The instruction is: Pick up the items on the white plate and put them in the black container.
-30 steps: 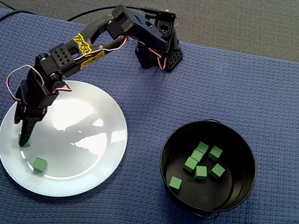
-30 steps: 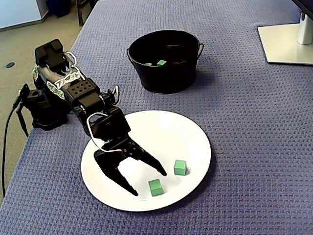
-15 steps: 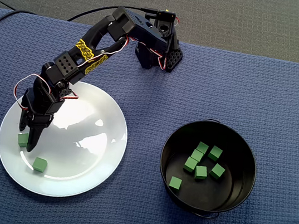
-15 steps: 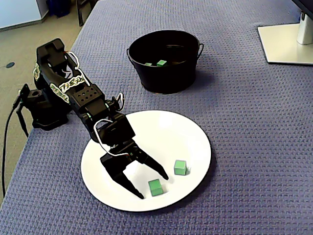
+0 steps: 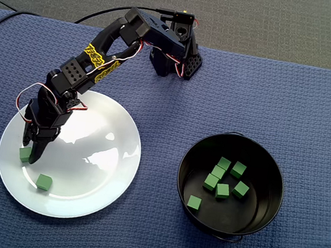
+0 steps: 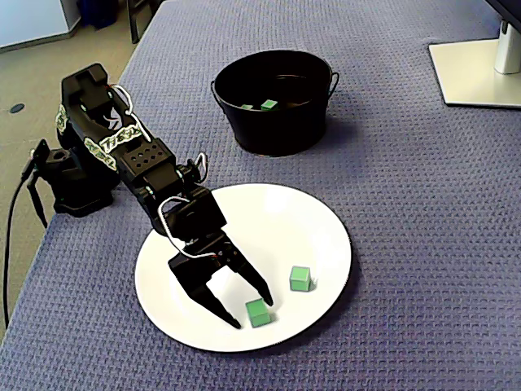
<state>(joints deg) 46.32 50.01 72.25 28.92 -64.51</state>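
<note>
Blue cloth [image 6: 407,204]: gripper [image 6: 251,313] jaws narrower than before, beside green cube [image 6: 259,312].

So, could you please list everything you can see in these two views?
cloth: one, blue, under everything.
plate: one, white, on the cloth.
cubes on plate: two, green, near its edge.
bucket: one, black, on the cloth beside the plate.
cubes in bucket: seven, green, on its floor.
stand base: one, white, on the cloth, top right in a fixed view.
arm: one, black, reaching over the plate.
claw: one, black, open around one plate cube.
</note>
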